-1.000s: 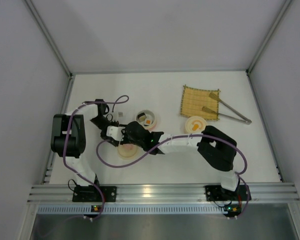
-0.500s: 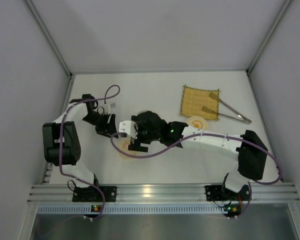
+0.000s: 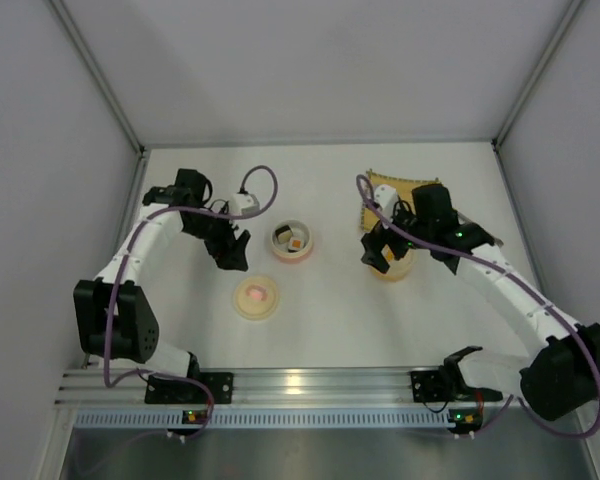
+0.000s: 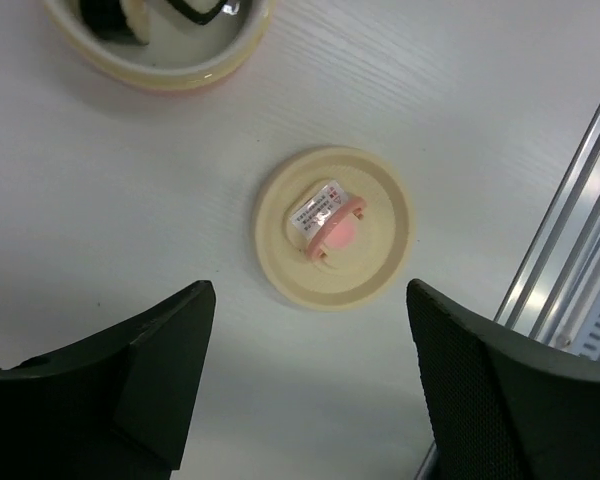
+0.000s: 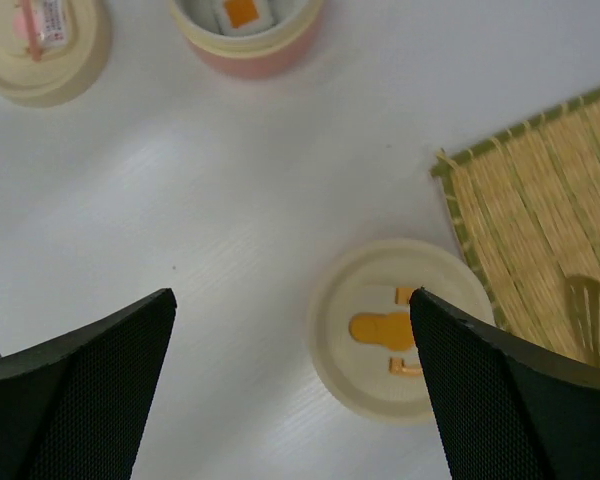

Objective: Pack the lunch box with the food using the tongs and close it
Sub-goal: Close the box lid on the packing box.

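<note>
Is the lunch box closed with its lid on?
No, the lunch box stands open with a sushi roll showing inside, and the pink-centred lid lies apart from it on the table.

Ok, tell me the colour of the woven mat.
The mat is tan-yellow, greenish at the edge; clearest in the right wrist view.

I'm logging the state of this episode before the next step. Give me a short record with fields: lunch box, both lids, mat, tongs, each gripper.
lunch box: round pot, uncovered, sushi roll inside
pink-knob lid: flat on the table, apart from the pot
orange-knob lid: on a second, closed pot at the mat's edge
bamboo mat: far right, partly under the right arm
tongs: one tip seen resting on the mat
left gripper: open, empty, over the pink-knob lid
right gripper: open, empty, over the orange-knob lid
</note>
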Motion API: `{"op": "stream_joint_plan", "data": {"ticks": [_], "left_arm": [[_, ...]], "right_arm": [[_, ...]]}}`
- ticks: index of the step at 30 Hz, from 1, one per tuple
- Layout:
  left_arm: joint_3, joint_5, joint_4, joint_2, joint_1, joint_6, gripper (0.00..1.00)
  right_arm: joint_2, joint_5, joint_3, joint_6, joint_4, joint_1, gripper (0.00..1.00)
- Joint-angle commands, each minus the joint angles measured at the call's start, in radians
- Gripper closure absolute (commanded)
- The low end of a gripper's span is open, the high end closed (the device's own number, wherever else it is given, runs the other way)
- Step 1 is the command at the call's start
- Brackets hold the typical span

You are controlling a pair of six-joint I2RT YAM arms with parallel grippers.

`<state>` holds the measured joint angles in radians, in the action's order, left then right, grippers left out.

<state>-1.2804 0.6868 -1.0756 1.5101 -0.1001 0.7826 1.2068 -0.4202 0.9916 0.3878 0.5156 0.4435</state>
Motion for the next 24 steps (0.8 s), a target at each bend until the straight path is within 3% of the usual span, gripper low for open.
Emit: {"op": "stream_joint_plan", "data": {"ticks": [1,4,8,18,24], "left_arm": [[0.026,-0.017,-0.056,-0.002,-0.062,0.28,0.19],[0.047,-0.001,-0.086,0.022,-0.102,0.409,0.28],[0.093,-0.018,-0.061,0.042,-0.147,0.512,0.31],[0.187,-0.081,0.062,0.085,-0.223,0.586,0.3],[0.288,-0.124,0.21,0.059,-0.26,0.525,0.32]], "right_arm": [[-0.108,-0.165,-0.027,-0.059,0.057,-0.162,0.01],[-0.148,-0.222,-0.053,-0.056,0.099,-0.299,0.01],[-0.167,-0.288,-0.071,-0.087,0.121,-0.423,0.01],[-0.176,-0.293,-0.065,-0.106,0.141,-0.434,0.01],[-0.177,-0.287,-0.062,-0.104,0.144,-0.468,0.01]]}}
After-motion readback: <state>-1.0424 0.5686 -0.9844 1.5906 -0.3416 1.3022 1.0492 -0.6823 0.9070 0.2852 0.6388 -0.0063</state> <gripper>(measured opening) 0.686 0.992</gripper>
